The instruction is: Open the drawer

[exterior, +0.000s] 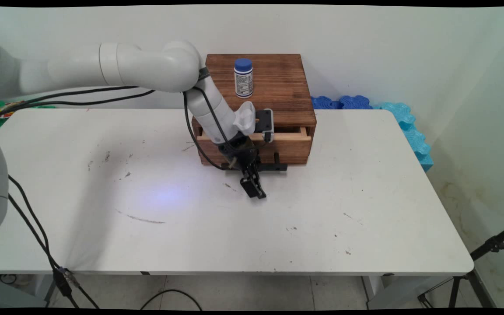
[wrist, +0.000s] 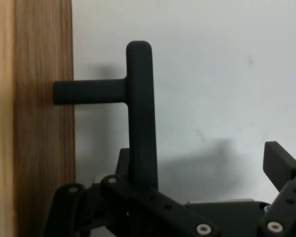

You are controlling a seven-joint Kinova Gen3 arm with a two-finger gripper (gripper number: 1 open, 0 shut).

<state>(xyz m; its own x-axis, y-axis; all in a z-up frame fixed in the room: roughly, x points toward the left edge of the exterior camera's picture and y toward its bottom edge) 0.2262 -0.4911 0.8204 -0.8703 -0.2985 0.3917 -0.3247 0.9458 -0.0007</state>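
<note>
Drawer handle, black and T-shaped, is seen in the hand view standing out from the wooden front at the left edge of the frame. It is judged rigid and matte, not slippery, best taken across its long bar, clear of the stem.

In the main view the wooden drawer box is set at upper centre of the white counter, against the wall, its only drawer slightly pulled out. A white bottle with a blue cap is stood on top of the box; it is judged light and easily toppled.

The arm is reached in from the upper left and bent down steeply in front of the box. The tool is held low over the counter, at the drawer handle. Its fingers are spread apart, and nothing is pinched.
</note>
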